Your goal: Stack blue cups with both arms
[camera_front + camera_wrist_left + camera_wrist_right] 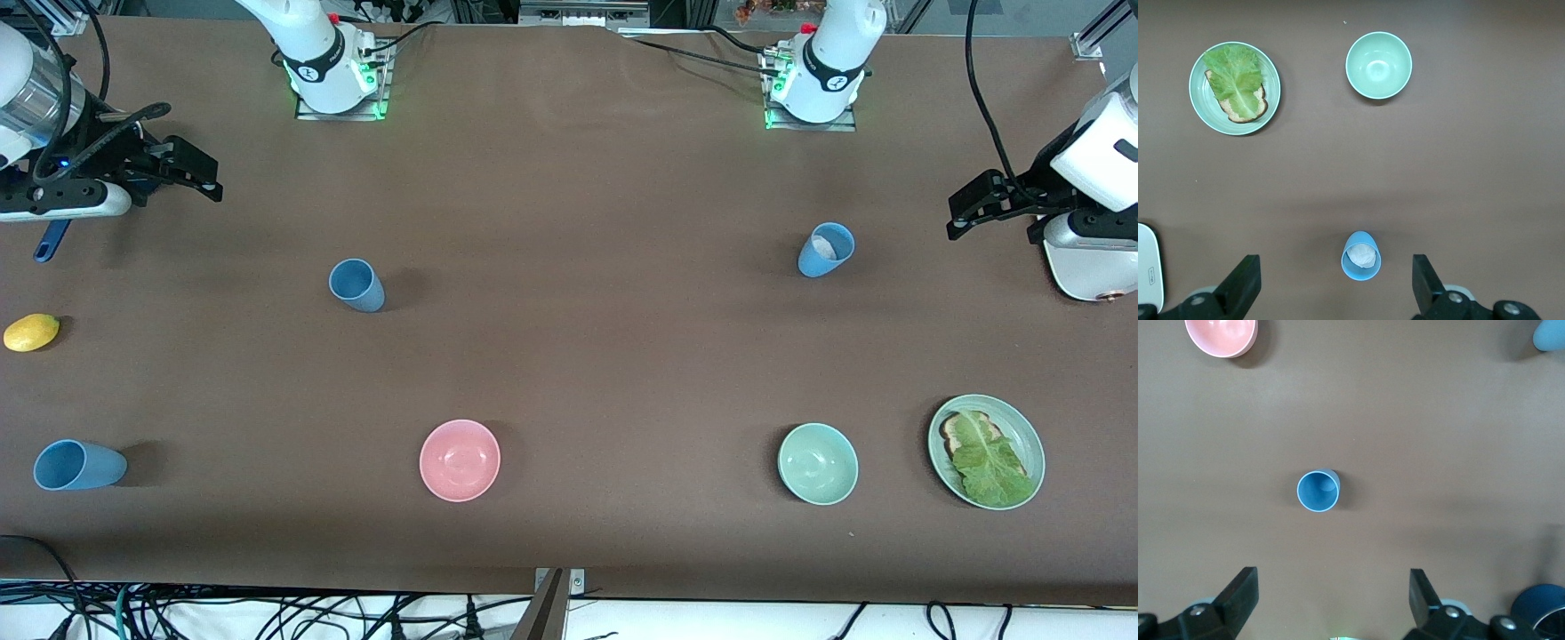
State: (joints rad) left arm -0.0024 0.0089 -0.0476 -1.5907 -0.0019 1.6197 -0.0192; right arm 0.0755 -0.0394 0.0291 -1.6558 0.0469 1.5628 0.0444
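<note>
Three blue cups stand apart on the brown table. One (356,285) is toward the right arm's end; it shows in the right wrist view (1318,491). One with a whitish inside (827,250) is toward the left arm's end; it shows in the left wrist view (1361,257). The third (78,465) is near the front camera at the right arm's end. My right gripper (203,173) (1333,593) is open and empty, up over its end of the table. My left gripper (969,209) (1335,283) is open and empty, up over its end, above the whitish cup's area.
A pink bowl (460,460) and a pale green bowl (818,463) sit near the front camera. A green plate (1024,427) holds bread and lettuce. A lemon (31,332) and a navy saucepan (1538,603) lie at the right arm's end. A white object (1089,262) sits under the left arm.
</note>
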